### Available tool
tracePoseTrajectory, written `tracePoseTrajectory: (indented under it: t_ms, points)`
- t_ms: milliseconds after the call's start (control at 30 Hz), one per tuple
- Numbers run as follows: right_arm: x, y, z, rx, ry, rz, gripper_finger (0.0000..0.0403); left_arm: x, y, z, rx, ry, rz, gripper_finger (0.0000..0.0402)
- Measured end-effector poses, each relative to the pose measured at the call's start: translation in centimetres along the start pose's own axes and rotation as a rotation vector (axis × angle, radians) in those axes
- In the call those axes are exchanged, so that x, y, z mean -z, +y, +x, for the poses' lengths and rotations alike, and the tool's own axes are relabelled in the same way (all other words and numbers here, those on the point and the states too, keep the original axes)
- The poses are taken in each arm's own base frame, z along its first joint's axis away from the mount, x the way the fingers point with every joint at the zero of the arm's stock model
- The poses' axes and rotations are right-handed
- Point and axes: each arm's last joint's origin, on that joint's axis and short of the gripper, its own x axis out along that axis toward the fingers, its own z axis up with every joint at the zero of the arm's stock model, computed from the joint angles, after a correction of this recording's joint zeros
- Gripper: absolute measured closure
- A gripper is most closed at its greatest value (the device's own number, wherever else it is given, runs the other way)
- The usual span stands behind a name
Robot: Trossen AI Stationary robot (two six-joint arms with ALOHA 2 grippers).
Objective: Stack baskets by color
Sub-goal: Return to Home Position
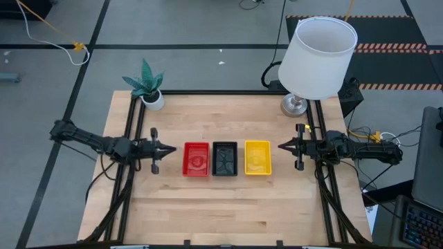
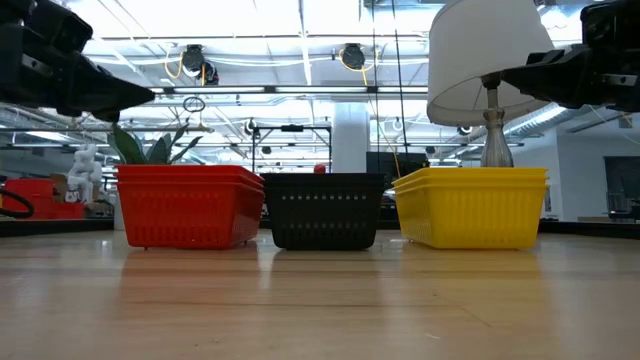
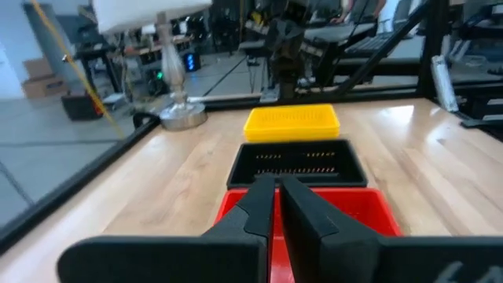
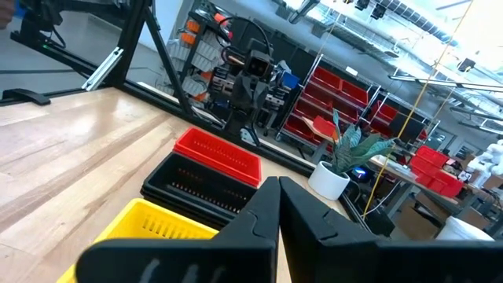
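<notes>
High view: red baskets (image 1: pixel 196 158), black baskets (image 1: pixel 225 158), yellow baskets (image 1: pixel 257 158) sit in line between left claw (image 1: pixel 169 148) and right claw (image 1: pixel 282 146), both pressed together, empty

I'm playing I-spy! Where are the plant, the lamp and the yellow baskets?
plant (image 1: pixel 147 81): high view, on its green leaves.
lamp (image 1: pixel 320 48): high view, on its white shade.
yellow baskets (image 2: pixel 470 205): low view, on the front wall.
</notes>
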Motion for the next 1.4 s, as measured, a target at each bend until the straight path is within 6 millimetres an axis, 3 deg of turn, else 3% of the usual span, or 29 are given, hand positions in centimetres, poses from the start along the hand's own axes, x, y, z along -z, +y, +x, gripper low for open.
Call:
tracePoseTrajectory:
  t_ms: [433,1400]
  points:
    - [0.0,0.0,0.0,0.001,-0.003,0.0,0.0403,-0.8,1.2,-1.3,0.013,-0.126,0.056,0.0376]
    - [0.0,0.0,0.0,0.001,-0.003,0.0,0.0403,-0.3,2.3,-0.9,0.056,-0.092,0.018,0.0376]
